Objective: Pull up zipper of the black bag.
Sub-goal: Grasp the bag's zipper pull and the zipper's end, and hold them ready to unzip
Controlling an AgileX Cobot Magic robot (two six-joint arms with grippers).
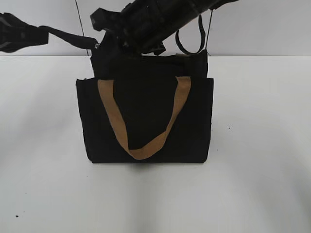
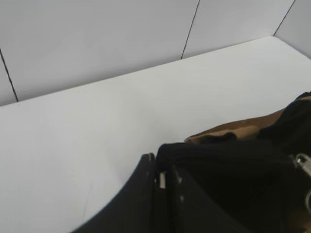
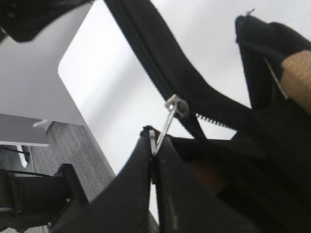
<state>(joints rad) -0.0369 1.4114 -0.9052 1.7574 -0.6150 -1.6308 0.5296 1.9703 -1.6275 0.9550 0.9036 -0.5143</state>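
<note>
The black bag (image 1: 146,116) stands upright mid-table, one tan strap handle (image 1: 146,150) hanging down its front. My left gripper (image 1: 94,44) is out to the left of the bag, shut on a strip of black fabric that stretches to the bag's top. My right gripper (image 1: 114,36) reaches across over the bag's top. In the right wrist view it (image 3: 154,141) is shut on the silvery pull tab (image 3: 167,121) of the zipper (image 3: 146,53). The slider (image 3: 177,106) sits partway along; open teeth (image 3: 214,121) show on one side of it. The bag's mouth (image 3: 272,160) gapes there.
The white table (image 1: 252,184) surrounds the bag, with a pale wall behind (image 1: 262,29). A black cable loop (image 1: 187,46) hangs from the right arm above the bag's top right. The second tan strap (image 2: 233,130) lies behind the bag's top.
</note>
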